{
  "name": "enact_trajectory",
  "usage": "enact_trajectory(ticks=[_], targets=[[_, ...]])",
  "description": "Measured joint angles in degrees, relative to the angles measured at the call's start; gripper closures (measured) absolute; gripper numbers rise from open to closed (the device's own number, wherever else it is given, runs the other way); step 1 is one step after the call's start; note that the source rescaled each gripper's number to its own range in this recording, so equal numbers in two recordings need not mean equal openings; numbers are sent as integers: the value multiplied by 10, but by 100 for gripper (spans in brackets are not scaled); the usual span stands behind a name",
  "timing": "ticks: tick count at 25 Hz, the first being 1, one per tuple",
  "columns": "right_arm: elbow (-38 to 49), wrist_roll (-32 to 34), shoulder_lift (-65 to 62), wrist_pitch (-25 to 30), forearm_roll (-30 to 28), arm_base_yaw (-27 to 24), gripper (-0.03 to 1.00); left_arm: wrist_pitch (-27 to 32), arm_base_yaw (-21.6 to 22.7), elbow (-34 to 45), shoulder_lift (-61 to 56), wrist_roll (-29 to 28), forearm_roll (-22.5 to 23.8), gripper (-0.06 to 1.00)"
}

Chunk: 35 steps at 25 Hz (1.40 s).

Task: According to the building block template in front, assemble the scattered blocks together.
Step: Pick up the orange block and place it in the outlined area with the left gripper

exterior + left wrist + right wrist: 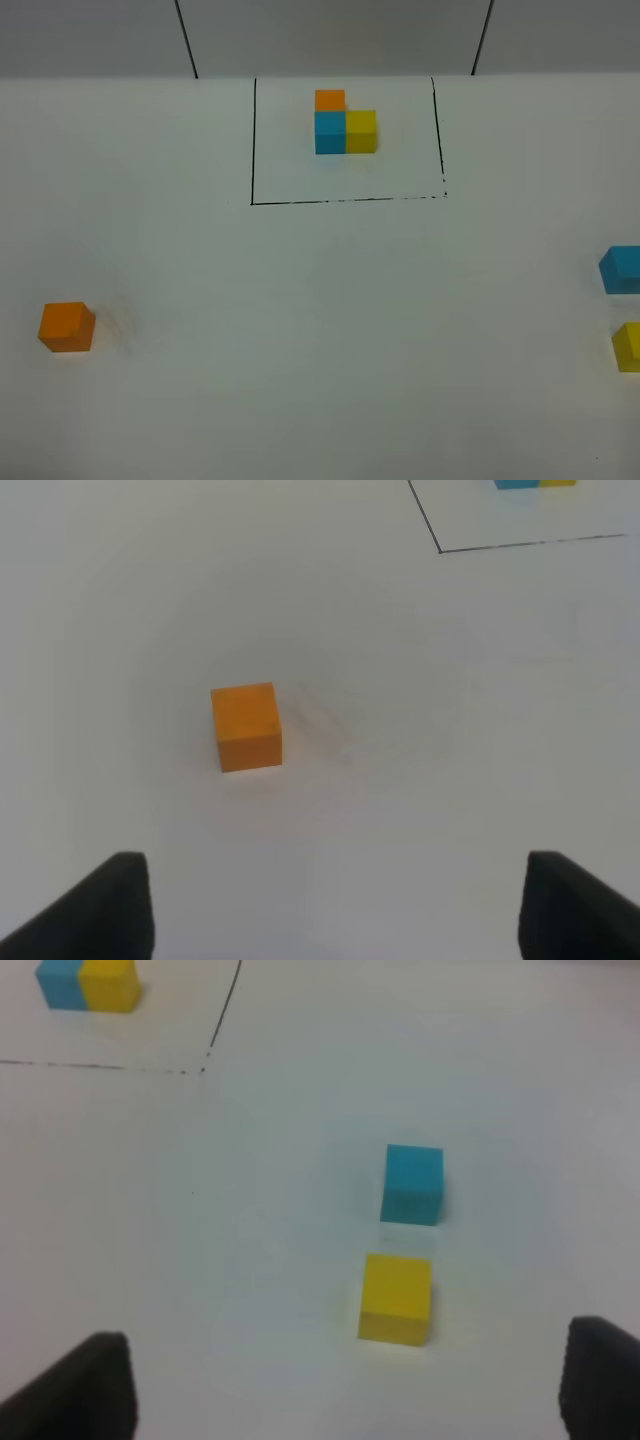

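Observation:
The template (346, 127) is an L-shaped cluster of orange, blue and yellow cubes inside a black-lined rectangle (253, 150) at the table's far middle. The loose orange cube (66, 326) sits at the near left; it shows in the left wrist view (246, 725), ahead of my open, empty left gripper (335, 905). The loose blue cube (622, 268) and yellow cube (628, 346) sit at the right edge. In the right wrist view the blue cube (412, 1183) and yellow cube (396, 1297) lie ahead of my open, empty right gripper (350, 1385). Neither gripper shows in the exterior view.
The white table (320, 330) ends at a grey back wall (330, 35) with two dark vertical seams. The template's corner shows in the left wrist view (437, 548) and in the right wrist view (205, 1060).

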Motion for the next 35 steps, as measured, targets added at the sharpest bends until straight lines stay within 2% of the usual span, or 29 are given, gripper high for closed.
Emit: enact_trajectory(ticks=[8,11,14,18,28,31,35], targets=[[0,0,0,0,0,0,24,0,0,0,4,-1,0,32],[0,0,0,0,0,0,24,-12,0,-7,40,-3,7,30],[0,1,0,0,0,0,24,-42,0,-24,124,-3,9,23],[0,1,0,0,0,0,25,-59,0,-64,292,-3,14,15],[0,1,0,0,0,0,25,-89,0,-170,697,-10,31,14],[0,1,0,0,0,0,25,-108,0,-185,773,-12,33,14],[0,1,0,0,0,0,25,-136,0,-189,836,-24,64,14]])
